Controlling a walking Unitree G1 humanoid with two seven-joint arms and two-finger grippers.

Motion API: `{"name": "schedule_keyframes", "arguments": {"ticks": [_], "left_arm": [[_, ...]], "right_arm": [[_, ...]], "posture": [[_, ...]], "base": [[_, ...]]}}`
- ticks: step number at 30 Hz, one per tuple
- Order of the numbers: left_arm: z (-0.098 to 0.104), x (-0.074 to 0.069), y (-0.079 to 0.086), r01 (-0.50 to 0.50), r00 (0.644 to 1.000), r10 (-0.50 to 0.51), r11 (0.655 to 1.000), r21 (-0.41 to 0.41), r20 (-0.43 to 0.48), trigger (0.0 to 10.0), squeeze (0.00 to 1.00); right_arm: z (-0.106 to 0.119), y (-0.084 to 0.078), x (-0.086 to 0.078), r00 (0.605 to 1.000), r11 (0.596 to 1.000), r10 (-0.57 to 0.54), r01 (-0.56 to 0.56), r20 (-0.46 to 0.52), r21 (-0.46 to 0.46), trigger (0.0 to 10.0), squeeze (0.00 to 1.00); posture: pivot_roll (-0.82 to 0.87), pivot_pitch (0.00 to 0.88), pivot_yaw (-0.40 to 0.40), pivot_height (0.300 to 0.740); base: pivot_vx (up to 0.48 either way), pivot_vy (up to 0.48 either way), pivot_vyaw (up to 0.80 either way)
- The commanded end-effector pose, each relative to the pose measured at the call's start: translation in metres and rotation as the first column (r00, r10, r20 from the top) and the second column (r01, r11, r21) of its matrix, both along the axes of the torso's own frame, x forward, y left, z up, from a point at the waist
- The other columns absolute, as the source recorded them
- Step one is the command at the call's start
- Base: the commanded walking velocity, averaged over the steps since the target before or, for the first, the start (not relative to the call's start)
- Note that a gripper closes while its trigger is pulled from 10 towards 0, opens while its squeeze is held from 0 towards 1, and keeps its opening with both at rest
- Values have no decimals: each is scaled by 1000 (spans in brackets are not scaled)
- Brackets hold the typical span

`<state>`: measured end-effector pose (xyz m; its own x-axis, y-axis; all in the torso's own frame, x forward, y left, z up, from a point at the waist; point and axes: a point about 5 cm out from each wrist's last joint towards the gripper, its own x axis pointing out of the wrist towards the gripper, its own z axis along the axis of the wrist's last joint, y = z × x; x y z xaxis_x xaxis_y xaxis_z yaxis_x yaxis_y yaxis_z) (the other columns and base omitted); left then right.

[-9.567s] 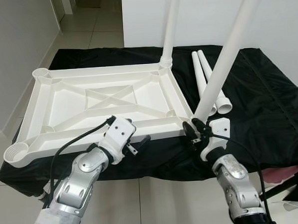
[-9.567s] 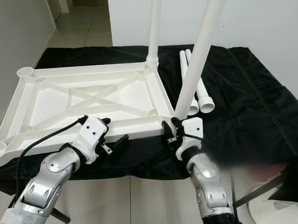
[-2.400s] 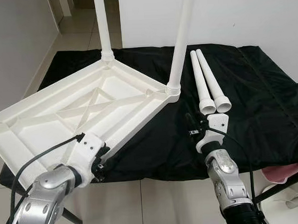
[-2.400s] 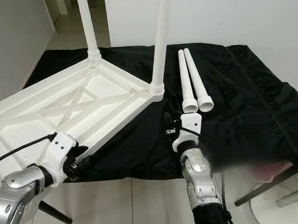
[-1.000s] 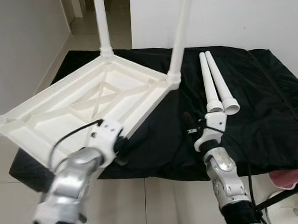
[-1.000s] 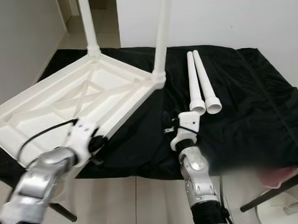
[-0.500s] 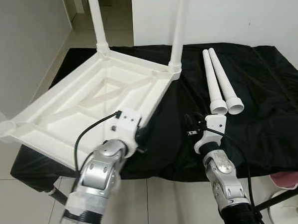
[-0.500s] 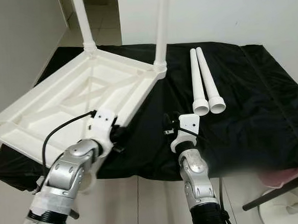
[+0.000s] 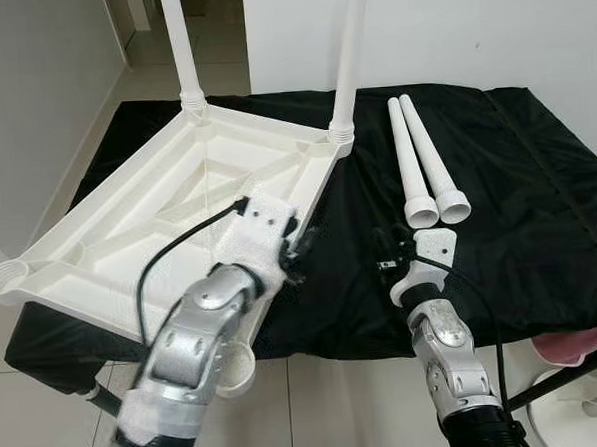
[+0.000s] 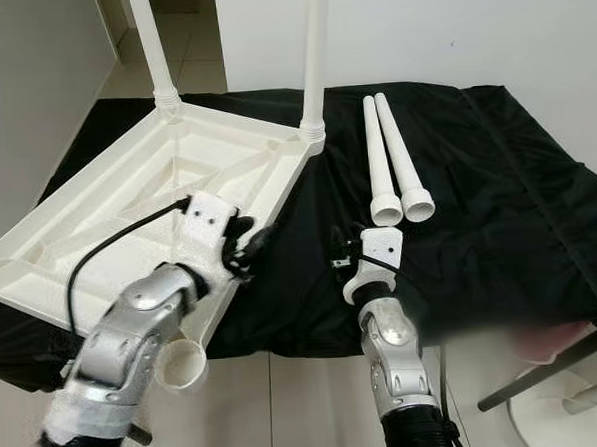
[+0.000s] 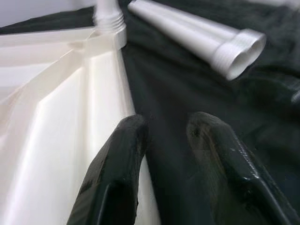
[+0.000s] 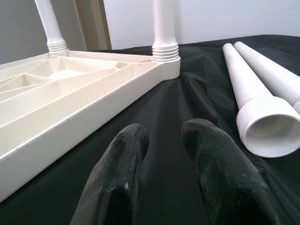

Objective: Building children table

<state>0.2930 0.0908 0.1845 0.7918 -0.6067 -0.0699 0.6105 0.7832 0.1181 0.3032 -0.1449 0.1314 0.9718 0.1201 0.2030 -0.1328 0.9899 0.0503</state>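
Note:
The white tabletop [image 9: 99,244] lies upside down and askew on the black cloth. Two white legs stand screwed into its far corners, one at the far left [image 9: 182,49] and one beside the loose legs [image 9: 344,61]. Two loose legs [image 9: 422,157] lie side by side to the right. My left gripper [image 9: 300,245] is at the tabletop's near right rim, open by a narrow gap; in the left wrist view one finger [image 11: 117,159] lies along the rim and black cloth shows between the two. My right gripper [image 9: 383,256] hovers low over the cloth in front of the loose legs, fingers [image 12: 126,168] slightly apart, holding nothing.
A bare corner socket [image 9: 232,369] of the tabletop overhangs the front edge of the cloth-covered table [image 9: 539,221]; another [image 9: 5,277] juts out at the left. A white wall stands behind, with tiled floor in front and to the left. Something pink [image 9: 576,351] lies at lower right.
My left gripper has moved forward and right along the tabletop's rim. The tabletop has turned a little further, and its near corner now overhangs the front. The right gripper has stayed put.

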Motion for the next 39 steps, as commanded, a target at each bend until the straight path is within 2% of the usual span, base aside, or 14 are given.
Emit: {"name": "schedule_keyframes", "arguments": {"ticks": [1, 5, 7, 8, 10, 17, 23, 28, 32, 39], "left_arm": [[-4, -5, 13, 26, 999, -26, 1000, 14, -22, 10000, 0], [-10, -10, 31, 21, 999, -18, 998, 52, -44, 10000, 0], [-15, -15, 42, 35, 998, -30, 993, 115, -47, 10000, 0], [-15, -15, 42, 35, 998, -30, 993, 115, -47, 10000, 0], [-19, -23, 55, 59, 996, -49, 987, 148, -71, 10000, 0], [-26, -37, 74, 84, 990, -62, 981, 173, -128, 10000, 0], [-29, -44, 90, 81, 986, -48, 975, 209, -158, 10000, 0], [-30, -46, 94, 75, 985, -38, 971, 226, -165, 10000, 0], [-37, -54, 100, 93, 980, -40, 960, 265, -196, 10000, 0], [-41, -53, 106, 74, 980, -13, 951, 300, -199, 10000, 0]], "right_arm": [[-3, -1, -1, 1000, 1000, -4, 4, -2, -7, 10000, 0], [-2, -1, 0, 1000, 1000, 0, 0, -3, -10, 10000, 0], [-2, 0, 1, 1000, 1000, 6, -6, -2, -13, 10000, 0], [-2, 0, 1, 1000, 1000, 6, -6, -2, -13, 10000, 0], [-2, 1, 2, 1000, 1000, 19, -19, -3, -18, 10000, 0], [-3, 2, 2, 999, 999, 40, -41, -9, -30, 10000, 0], [-5, -1, 0, 999, 998, 46, -47, -18, -41, 10000, 0], [-6, -2, -1, 999, 998, 47, -47, -20, -44, 10000, 0], [-7, -3, -1, 999, 998, 44, -45, -23, -45, 10000, 0], [-8, -1, -2, 998, 997, 51, -52, -28, -50, 10000, 0]], "posture": [[34, 57, -1, 740], [39, 55, -8, 740], [43, 53, -14, 740], [43, 53, -14, 740], [52, 52, -25, 740], [57, 50, -37, 740], [54, 43, -43, 740], [54, 43, -44, 740], [53, 44, -45, 740], [49, 48, -47, 740]], "base": [[0, 0, 0], [0, 0, 0], [0, 0, 0], [0, 0, 0], [0, 0, 0], [0, 0, 0], [0, 0, 0], [0, 0, 0], [0, 0, 0], [0, 0, 0]]}}
